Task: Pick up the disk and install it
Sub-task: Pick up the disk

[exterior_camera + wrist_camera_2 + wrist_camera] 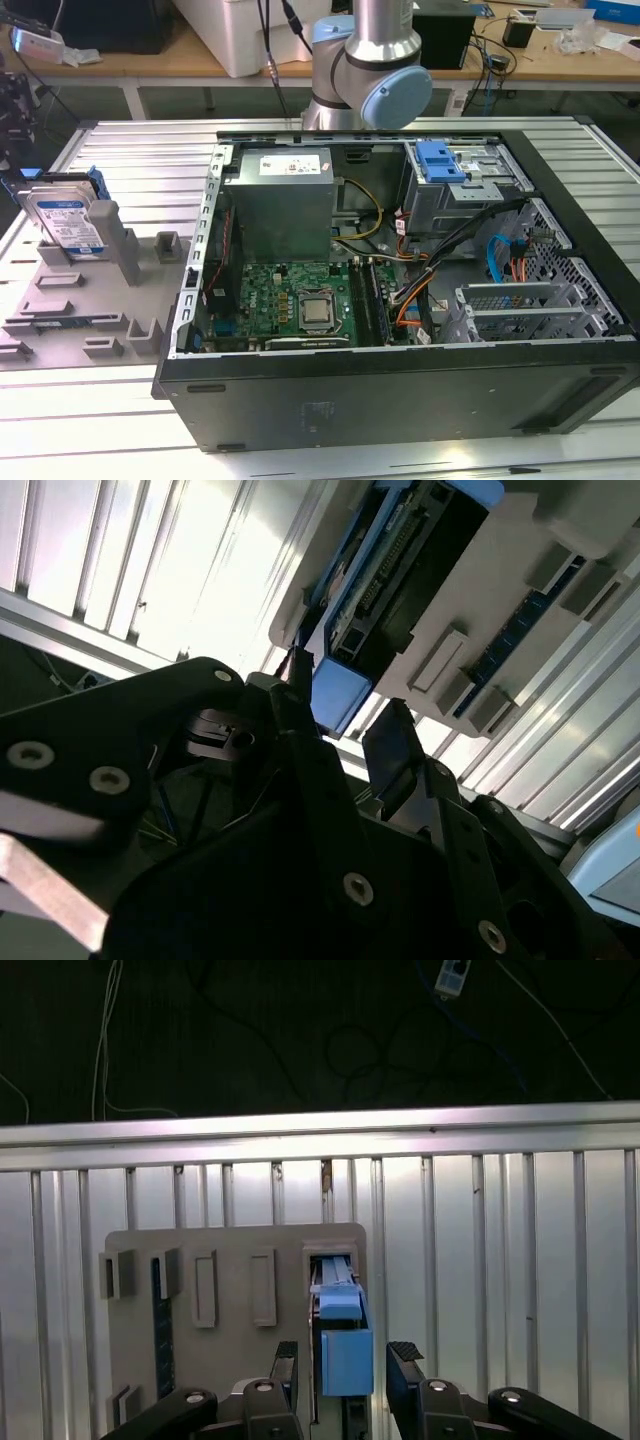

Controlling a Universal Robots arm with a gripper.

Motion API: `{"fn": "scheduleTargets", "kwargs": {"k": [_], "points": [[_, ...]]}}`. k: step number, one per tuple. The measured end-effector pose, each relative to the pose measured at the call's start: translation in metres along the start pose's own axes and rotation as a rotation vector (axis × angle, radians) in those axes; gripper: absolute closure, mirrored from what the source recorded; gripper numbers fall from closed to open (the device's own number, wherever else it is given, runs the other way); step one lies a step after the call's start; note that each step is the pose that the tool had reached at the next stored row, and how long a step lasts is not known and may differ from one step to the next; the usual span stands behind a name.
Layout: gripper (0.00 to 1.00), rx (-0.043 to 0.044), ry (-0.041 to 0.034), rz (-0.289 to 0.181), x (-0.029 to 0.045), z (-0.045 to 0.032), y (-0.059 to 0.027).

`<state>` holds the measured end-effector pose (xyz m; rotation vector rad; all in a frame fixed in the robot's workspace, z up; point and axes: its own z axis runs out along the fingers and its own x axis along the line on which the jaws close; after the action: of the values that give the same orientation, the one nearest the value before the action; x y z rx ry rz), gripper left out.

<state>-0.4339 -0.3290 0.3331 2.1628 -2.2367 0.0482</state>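
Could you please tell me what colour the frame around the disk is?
Blue; the frame on the disk shows best in the first wrist view.

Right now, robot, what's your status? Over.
Tool open, lined up over the disk. Disk on edge in grey holder, not gripped. Nothing between them.

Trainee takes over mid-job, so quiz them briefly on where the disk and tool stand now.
1. True or false: the disk already sits inside the computer case.
2. In the first wrist view the tool is: A) shut on the disk; B) open, fingers either side of the disk's blue end; C) shut on a cable.
3. Fill in: the grey fixture holding the disk lies toward the exterior view's ____ from the case.
Key: 1 false, it stands outside the case; 2 B; 3 left.
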Motion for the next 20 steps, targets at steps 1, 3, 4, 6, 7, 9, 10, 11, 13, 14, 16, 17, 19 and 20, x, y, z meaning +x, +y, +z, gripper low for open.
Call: {"fn": "scheduleTargets", "kwargs": {"k": [1, 3, 4, 6, 7, 9, 10, 11, 13, 14, 16, 17, 19, 20], "points": [[0.52, -0.0001, 0.0000, 0.000, -0.0001, 0.0013, 0.0000], [0.52, -0.0001, 0.0001, 0.000, -0.0002, 0.0042, 0.0000], [0.52, -0.0001, 0.0000, 0.000, -0.0002, 0.0048, 0.0000], [0.52, -0.0002, 0.0000, 0.000, -0.0003, 0.0066, 0.0000], [0.52, -0.0001, 0.0000, 0.000, -0.0003, 0.0077, 0.0000], [0.52, 0.0000, 0.0000, 0.000, -0.0004, 0.0097, 0.0000], [0.52, -0.0001, 0.0000, 0.000, -0.0005, 0.0107, 0.0000], [0.52, -0.0001, 0.0000, 0.000, -0.0005, 0.0115, 0.0000], [0.52, -0.0001, 0.0001, 0.000, -0.0006, 0.0137, 0.0000], [0.52, -0.0001, 0.0000, 0.000, -0.0006, 0.0151, 0.0000], [0.52, -0.0001, 0.0000, 0.000, -0.0008, 0.0170, 0.0000], [0.52, -0.0001, 0.0000, 0.000, -0.0008, 0.0175, 0.0000], [0.52, -0.0001, 0.0000, 0.000, -0.0008, 0.0190, 0.0000], [0.52, -0.0001, 0.0000, 0.000, -0.0009, 0.0201, 0.0000]]}}
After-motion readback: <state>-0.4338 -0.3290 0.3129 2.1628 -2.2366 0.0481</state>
